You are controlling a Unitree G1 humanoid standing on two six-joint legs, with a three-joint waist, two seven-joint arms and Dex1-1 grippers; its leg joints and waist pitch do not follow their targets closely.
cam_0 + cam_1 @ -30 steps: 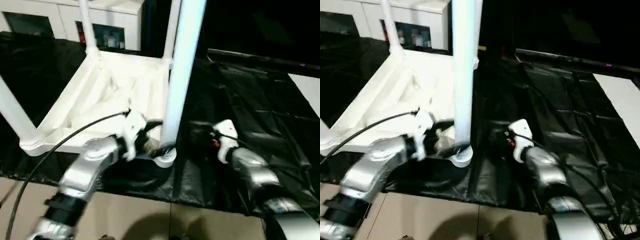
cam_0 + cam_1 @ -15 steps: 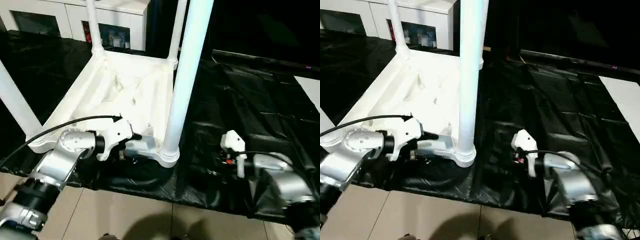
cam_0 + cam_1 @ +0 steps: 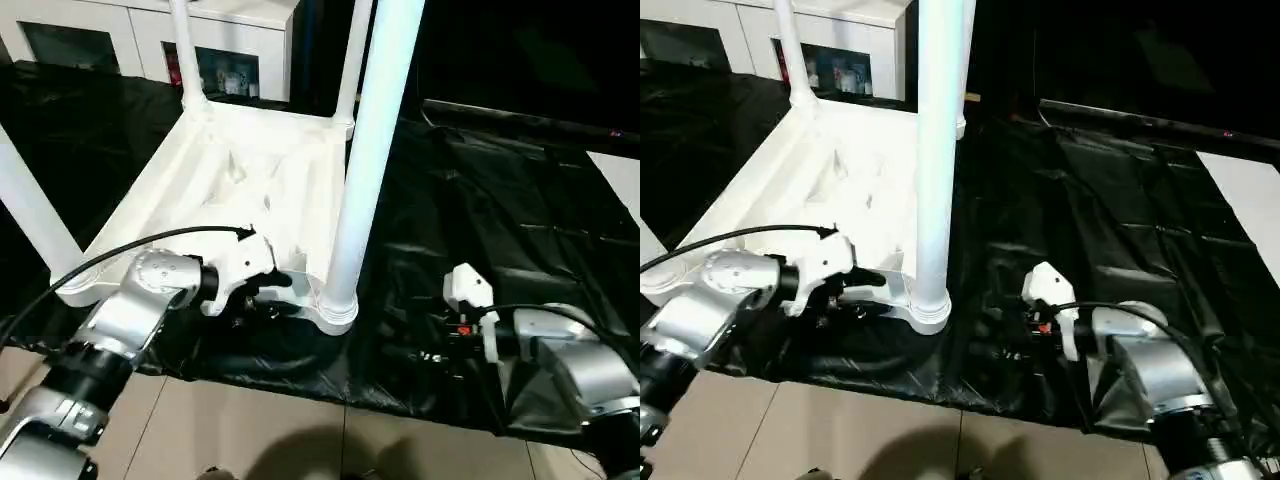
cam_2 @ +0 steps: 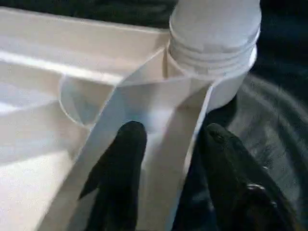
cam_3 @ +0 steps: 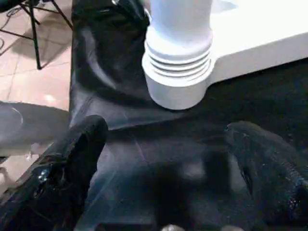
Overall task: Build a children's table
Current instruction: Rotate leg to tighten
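The left gripper pinches the upturned white plastic ribbed tabletop's edge beside the long white tube leg; right gripper gapes empty nearby on black sheeting

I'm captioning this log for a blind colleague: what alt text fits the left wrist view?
The left gripper straddles the white tabletop's rim, one black finger inside it and the other outside over black sheeting, just short of the round corner socket where a white tube leg is seated.
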